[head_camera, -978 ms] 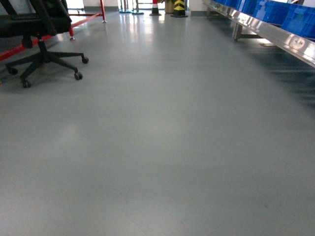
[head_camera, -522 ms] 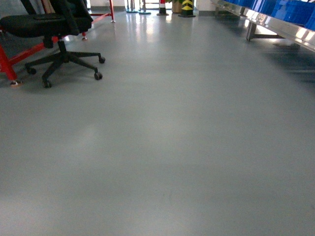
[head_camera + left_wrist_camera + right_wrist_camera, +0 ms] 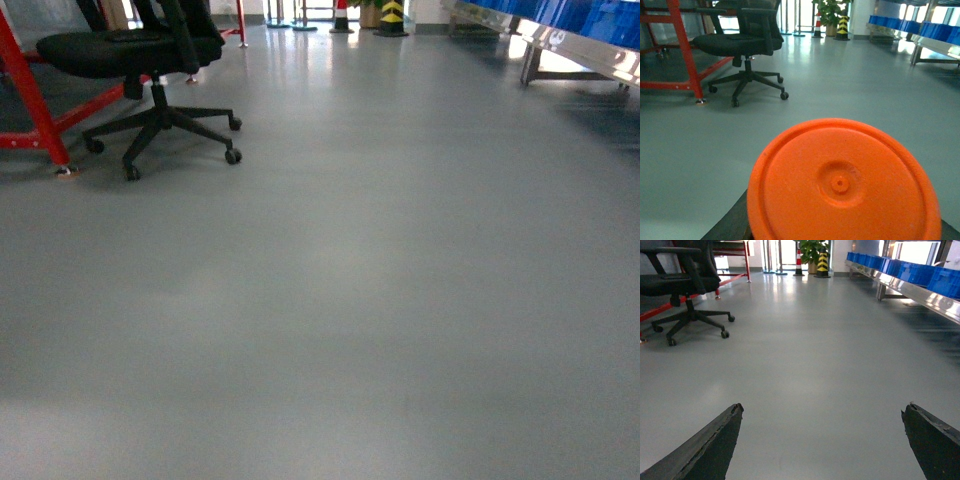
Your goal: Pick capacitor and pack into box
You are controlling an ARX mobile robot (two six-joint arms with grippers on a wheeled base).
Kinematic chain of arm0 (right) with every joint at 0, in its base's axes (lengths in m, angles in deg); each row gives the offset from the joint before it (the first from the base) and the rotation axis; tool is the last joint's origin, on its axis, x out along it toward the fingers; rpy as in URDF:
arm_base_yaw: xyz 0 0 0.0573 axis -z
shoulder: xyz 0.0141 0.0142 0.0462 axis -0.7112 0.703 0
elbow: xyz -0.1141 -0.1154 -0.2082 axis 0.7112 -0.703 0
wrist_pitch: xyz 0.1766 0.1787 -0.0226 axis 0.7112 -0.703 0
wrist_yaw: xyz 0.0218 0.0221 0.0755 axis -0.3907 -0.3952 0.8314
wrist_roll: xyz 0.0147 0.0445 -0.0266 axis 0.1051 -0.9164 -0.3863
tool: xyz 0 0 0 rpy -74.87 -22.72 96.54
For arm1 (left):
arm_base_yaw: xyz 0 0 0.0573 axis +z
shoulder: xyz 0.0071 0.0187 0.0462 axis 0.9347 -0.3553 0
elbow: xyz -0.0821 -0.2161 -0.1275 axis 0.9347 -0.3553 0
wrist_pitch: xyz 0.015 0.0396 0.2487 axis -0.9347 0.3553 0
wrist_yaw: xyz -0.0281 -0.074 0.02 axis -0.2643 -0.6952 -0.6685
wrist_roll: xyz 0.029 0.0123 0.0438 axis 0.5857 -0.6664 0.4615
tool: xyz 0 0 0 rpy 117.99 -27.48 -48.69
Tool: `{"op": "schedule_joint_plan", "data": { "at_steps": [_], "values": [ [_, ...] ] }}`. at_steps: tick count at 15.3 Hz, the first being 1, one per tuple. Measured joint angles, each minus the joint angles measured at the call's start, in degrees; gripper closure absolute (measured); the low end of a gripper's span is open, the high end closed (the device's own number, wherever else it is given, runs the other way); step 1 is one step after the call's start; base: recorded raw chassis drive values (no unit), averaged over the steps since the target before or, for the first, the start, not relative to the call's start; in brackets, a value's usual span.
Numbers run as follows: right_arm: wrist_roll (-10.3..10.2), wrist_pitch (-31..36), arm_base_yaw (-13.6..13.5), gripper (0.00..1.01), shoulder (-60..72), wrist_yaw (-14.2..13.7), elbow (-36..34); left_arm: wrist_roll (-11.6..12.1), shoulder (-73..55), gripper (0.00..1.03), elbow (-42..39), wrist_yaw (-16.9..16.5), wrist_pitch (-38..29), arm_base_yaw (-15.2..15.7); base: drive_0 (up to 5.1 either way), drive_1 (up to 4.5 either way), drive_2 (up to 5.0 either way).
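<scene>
1. Small bright orange plastic cylinder, the capacitor [image 3: 842,182]: seen end-on in the left wrist view, round moulded face with a centre dimple filling the lower middle, from about 7 o'clock round to 5 o'clock of the frame. Held in the left gripper [image 3: 840,235], dark finger edges just showing under it at both lower corners.
2. Right gripper [image 3: 825,440]: jaws spread wide, nothing between them, two dark fingertips at 7 and 5 o'clock over bare grey floor [image 3: 810,350].
3. Step in hand, by judgement: carrying the part across the room toward the box. Best done by keeping the left grip firm and the wrist level (a smooth cylinder could slip or tip during driving), and steering wide of the black swivel office chair [image 3: 150,70] at 11 o'clock and the red steel frame [image 3: 35,100] beside it at 10 o'clock.
4. Row of blue plastic bins on a metal rack [image 3: 575,30] at 1 o'clock: not the target.
5. Hidden or unclear: pale pink tub not in any view; neither arm visible in the head view; capacitor's side and print out of sight; exact contact of the fingers on the cylinder cut off by the frame edge.
</scene>
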Motion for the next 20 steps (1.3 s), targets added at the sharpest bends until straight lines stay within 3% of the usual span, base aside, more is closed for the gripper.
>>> {"op": "schedule_joint_plan", "data": {
  "at_steps": [20],
  "values": [
    [0.0,0.26,0.0,0.03,0.0,0.0,0.0,0.0,0.0,0.59,0.0,0.0,-0.07,0.0,-5.0,2.5,2.5]
  ]
}}
